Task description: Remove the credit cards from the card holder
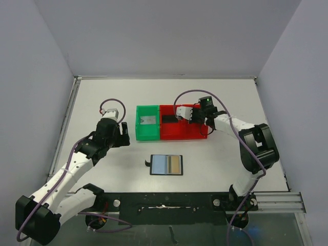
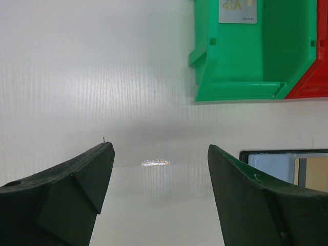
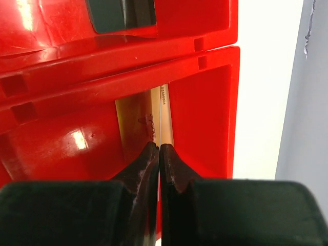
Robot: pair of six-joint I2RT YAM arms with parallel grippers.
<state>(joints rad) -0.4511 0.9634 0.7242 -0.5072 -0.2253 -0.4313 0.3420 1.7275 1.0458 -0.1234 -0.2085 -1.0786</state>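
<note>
— Starting with the left gripper (image 2: 159,189): jaws?
— Spread wide, clasping nothing. Hovers over the white table (image 2: 77,77), just left of the green bin (image 2: 256,56).
— And inside that green bin?
— Holds a pale grey card (image 2: 237,11), flat on the floor, marked "VIP".
— Over to the right gripper (image 3: 159,147).
— Pressed together on a thin card (image 3: 163,110), seen edge-on, yellowish on the one face showing. Hangs with it over the right-hand red bin (image 3: 205,113).
— Anything in the other red bin, next to the green one?
— Contains a black card (image 1: 167,119), lying flat.
— Now for the card holder (image 1: 166,165).
— Lies open and flat on the table, nearer the arm bases than all three bins, apart from them, between the two arms. Shows a bluish-grey pocket on the left half and a tan rectangle (image 1: 175,164) on the right half; card or lining, hard to tell. Has a short strap tab (image 1: 147,163) poking out at the left edge. Touched by neither gripper. Also peeks into the left wrist view at the lower right, beside the right-hand finger.
</note>
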